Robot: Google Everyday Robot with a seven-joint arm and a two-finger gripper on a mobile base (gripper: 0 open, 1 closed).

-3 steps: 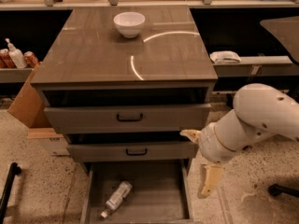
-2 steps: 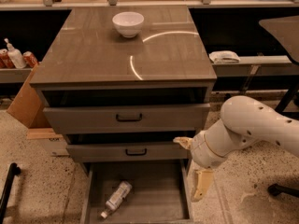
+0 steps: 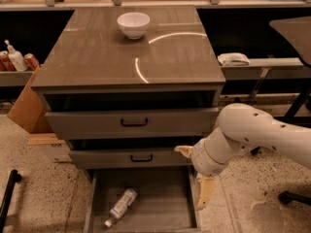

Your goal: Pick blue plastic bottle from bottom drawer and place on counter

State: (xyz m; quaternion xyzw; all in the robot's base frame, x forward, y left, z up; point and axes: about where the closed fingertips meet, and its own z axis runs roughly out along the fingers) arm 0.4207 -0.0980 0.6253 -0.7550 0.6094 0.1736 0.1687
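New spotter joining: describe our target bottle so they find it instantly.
Below the counter, the bottom drawer stands out, the pincer open at its right wall. The plastic bottle lies alone on its floor, left of centre, clear with a white cap, unlike the pump bottle on the left shelf.

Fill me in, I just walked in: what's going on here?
A robot arm is going for the bottle, which lies on its side in the open bottom drawer. The gripper hangs by the drawer's right wall, apart from the bottle. Nothing is picked up yet. The counter above has a white bowl on it.
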